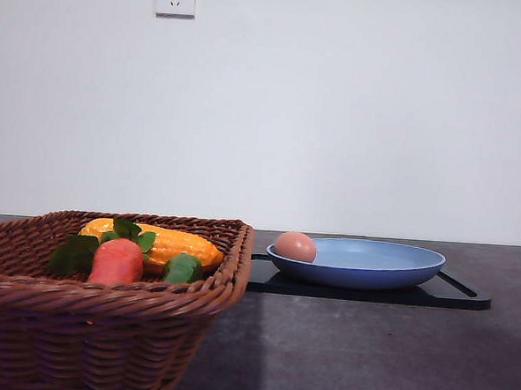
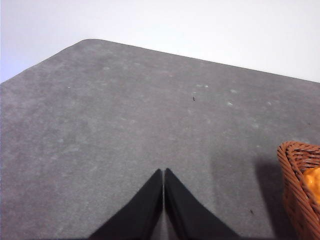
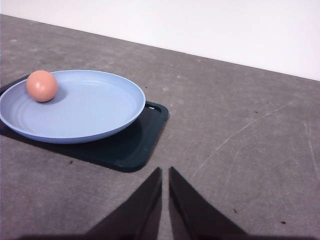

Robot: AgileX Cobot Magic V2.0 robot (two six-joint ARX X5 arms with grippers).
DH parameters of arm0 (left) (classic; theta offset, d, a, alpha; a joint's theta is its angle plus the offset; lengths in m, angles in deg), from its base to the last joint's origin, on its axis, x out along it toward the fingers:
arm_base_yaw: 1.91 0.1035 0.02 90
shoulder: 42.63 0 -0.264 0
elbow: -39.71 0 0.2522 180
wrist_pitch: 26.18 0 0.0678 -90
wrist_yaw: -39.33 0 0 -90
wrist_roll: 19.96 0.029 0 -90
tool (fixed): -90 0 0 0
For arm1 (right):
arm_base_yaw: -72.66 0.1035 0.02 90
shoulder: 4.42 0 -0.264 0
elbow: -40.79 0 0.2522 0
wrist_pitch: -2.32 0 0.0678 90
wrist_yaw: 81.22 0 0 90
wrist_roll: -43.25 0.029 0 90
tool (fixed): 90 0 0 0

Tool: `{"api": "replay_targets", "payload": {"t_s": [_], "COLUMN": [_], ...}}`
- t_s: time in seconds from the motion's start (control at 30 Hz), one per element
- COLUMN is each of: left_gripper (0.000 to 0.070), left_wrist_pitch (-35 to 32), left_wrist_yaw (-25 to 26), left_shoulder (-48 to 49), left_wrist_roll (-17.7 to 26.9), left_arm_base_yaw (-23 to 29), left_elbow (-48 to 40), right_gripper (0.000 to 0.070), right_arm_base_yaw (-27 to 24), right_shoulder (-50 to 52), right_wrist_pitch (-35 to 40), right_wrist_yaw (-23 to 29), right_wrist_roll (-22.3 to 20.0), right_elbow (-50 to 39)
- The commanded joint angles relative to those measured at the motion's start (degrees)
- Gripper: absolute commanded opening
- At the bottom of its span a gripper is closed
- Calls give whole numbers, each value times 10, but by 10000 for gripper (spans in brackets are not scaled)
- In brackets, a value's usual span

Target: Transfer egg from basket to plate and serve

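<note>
Egg (image 1: 295,246) on plate (image 1: 388,272) beside basket (image 1: 103,305); both wrist views: empty fingers (image 2: 163,176) (image 3: 165,174) pressed together.

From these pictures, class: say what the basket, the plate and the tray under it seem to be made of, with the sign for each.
The basket: woven wicker or rattan, brown, with visible plaited strands and a slight sheen.
The plate: probably plastic or glazed ceramic; smooth light-blue matte surface with faint concentric rings.
The tray: likely plastic; flat, dark, smooth, with rounded corners and a dull finish.
</note>
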Motion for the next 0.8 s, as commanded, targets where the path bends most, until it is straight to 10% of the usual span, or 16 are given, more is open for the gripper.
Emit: {"api": "replay_targets", "payload": {"t_s": [0.0, 0.77], "left_gripper": [0, 0], "left_wrist_pitch": [0, 0], "left_wrist_yaw": [3, 3], "left_shoulder": [0, 0], "left_wrist_roll": [-1, -1], "left_arm_base_yaw": [1, 1], "left_elbow": [-16, -16], "right_gripper": [0, 0], "right_arm_base_yaw": [-1, -1], "right_shoulder": [1, 1], "right_wrist_pitch": [4, 4], "right_wrist_yaw": [0, 0], "right_wrist_roll": [10, 10], "right_elbow": [-4, -4]}}
